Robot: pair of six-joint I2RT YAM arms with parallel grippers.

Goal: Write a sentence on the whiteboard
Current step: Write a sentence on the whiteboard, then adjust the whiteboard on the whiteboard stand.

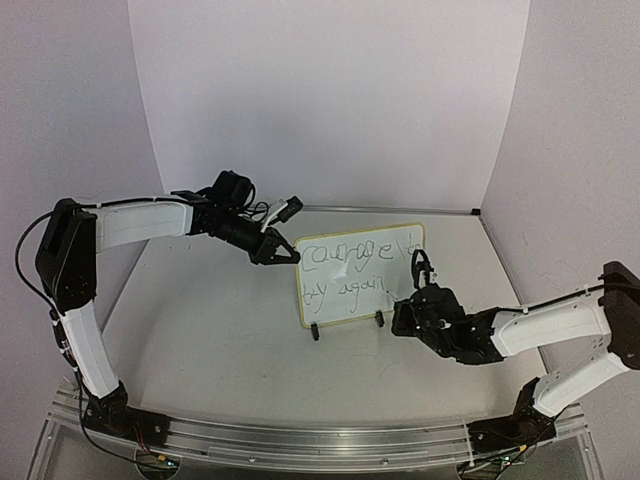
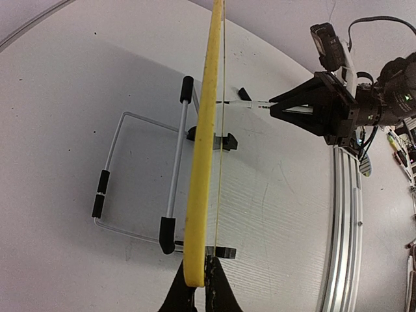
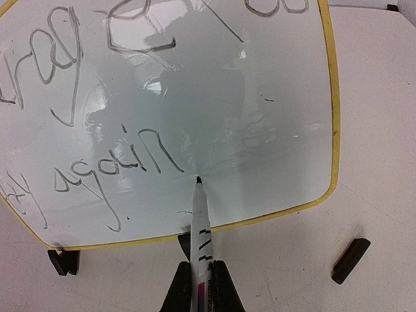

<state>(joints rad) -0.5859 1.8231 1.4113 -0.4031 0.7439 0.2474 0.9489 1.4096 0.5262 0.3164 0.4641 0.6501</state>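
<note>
left gripper [image 1: 283,250]: fingers pinched on the upper left corner of the whiteboard [image 1: 392,295], with the yellow rim between them.
whiteboard: stood upright on black clip feet at mid-table [image 1: 210,340], with a wire stand [image 2: 177,162] behind it.
sentence [image 1: 350,268]: two cursive lines on the board face, ending in "again".
right gripper [image 1: 422,285]: clamped around a marker [image 3: 200,224], whose tip was at the board just right of "again".
black cap [image 3: 351,260]: lay on the table, right of the board.

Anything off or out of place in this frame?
Minor only. A small black piece, maybe the cap of the marker, lies loose on the table right of the whiteboard. A stray dash sits apart from the sentence. No spill or damage shows.
</note>
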